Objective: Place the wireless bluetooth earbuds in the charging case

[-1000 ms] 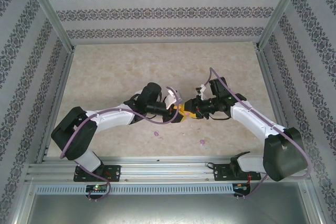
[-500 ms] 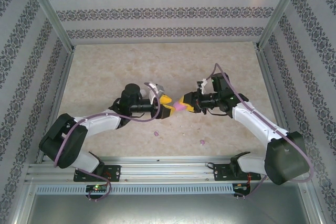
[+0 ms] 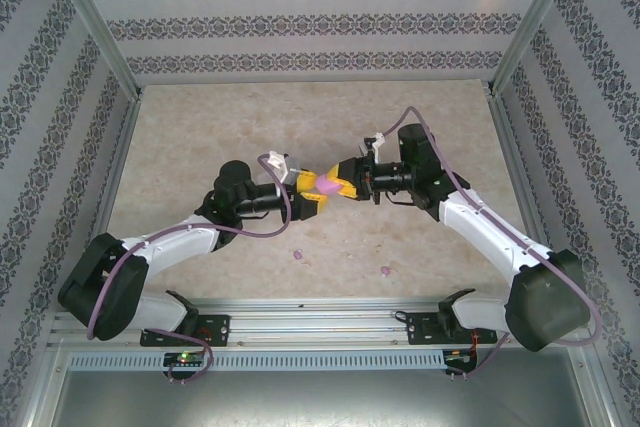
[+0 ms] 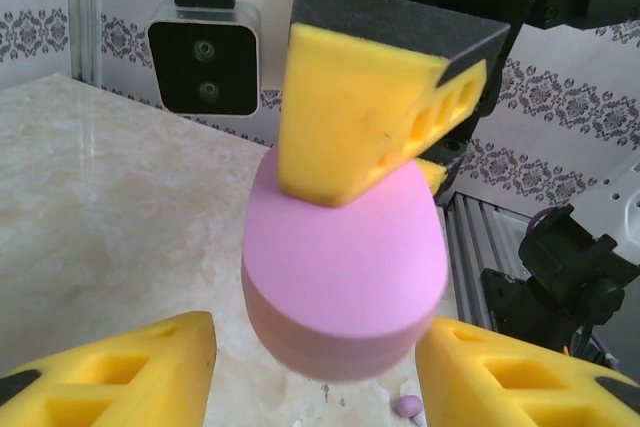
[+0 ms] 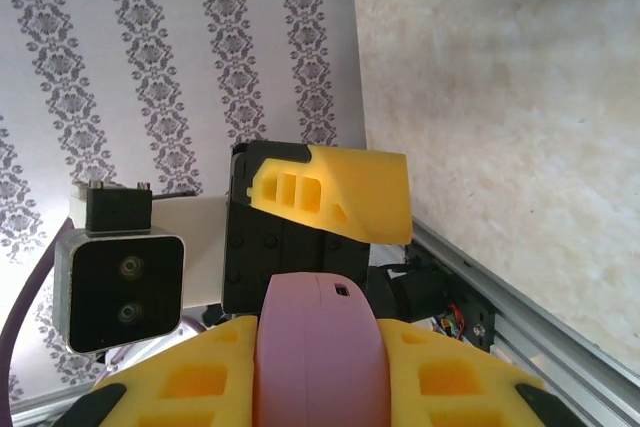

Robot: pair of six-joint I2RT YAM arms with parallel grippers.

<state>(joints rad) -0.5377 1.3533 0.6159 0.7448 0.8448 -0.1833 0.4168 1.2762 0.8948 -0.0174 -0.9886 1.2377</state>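
Earbuds, tiny lilac-purple plastic: two are seen on the beige marbled table top, one near and left of centre, the other near and right of centre. Both lie loose, well apart from the grippers and outside any case.

Change noted over the last second: the meeting point of the two grippers has been carried farther and to the left, with both grippers raised higher. The two buds have not been disturbed.

Rounded pink-purple pebble-shaped charging case: held off the table between the arms. Right gripper is clamped on its flat faces. Left gripper is spread wide, one yellow finger on either side of the case, with gaps showing on both sides.

Reading: a handover or a two-handed lid opening is judged to be under way. A seam is seen round the case and the lid appears shut, so no bud can be inserted yet; the task is judged to be early.

Hard to make out:
- Second right finger is mostly hidden behind the case in the left wrist view.
- Hinge side is not determinable.
- A purple bud is cut off at the bottom edge of the left wrist view, with a white fleck beside it that cannot be identified.
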